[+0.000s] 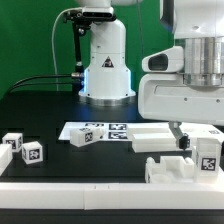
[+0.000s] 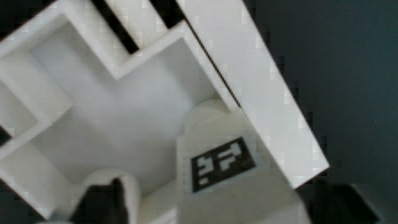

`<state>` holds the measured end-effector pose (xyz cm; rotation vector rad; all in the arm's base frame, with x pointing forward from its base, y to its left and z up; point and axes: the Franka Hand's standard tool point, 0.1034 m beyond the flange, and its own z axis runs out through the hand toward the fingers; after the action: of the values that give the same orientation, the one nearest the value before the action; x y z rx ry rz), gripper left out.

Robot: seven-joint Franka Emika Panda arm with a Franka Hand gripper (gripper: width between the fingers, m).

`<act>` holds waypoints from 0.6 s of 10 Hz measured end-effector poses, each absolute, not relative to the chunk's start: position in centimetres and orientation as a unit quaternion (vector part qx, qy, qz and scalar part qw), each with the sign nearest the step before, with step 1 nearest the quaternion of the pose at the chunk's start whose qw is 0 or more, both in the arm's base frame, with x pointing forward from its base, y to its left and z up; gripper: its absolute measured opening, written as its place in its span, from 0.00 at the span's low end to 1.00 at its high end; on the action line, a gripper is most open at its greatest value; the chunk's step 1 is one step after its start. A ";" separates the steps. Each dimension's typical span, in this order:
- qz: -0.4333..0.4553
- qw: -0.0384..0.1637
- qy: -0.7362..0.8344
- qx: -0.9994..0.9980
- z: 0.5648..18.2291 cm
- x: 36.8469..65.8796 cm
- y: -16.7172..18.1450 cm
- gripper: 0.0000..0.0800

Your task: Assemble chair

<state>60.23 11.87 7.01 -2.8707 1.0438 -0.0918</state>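
Observation:
The chair is in loose white pieces on the black table. At the exterior view's right, my gripper (image 1: 181, 141) is down over a white block-like chair piece (image 1: 178, 169) that carries a square tag (image 1: 209, 163). In the wrist view that piece (image 2: 160, 100) and its tag (image 2: 222, 160) fill the space between my fingers (image 2: 103, 203), and the gripper (image 2: 222, 208) is still closing on it from both sides. A flat white panel (image 1: 150, 138) lies just behind it.
Two small tagged blocks (image 1: 12, 142) (image 1: 33, 152) sit at the exterior view's left and a third (image 1: 85, 135) lies by the marker board (image 1: 108, 129). The robot base (image 1: 105, 70) stands at the back. A white border rail (image 1: 60, 185) runs along the front.

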 end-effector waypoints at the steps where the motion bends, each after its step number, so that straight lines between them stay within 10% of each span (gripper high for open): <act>1: -0.027 0.044 0.376 -0.925 7.0 60.1 11.9 0.36; 6: 0.005 0.048 0.651 -0.758 7.6 60.5 13.2 0.36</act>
<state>60.50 13.16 7.64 -2.3106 1.9854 0.0167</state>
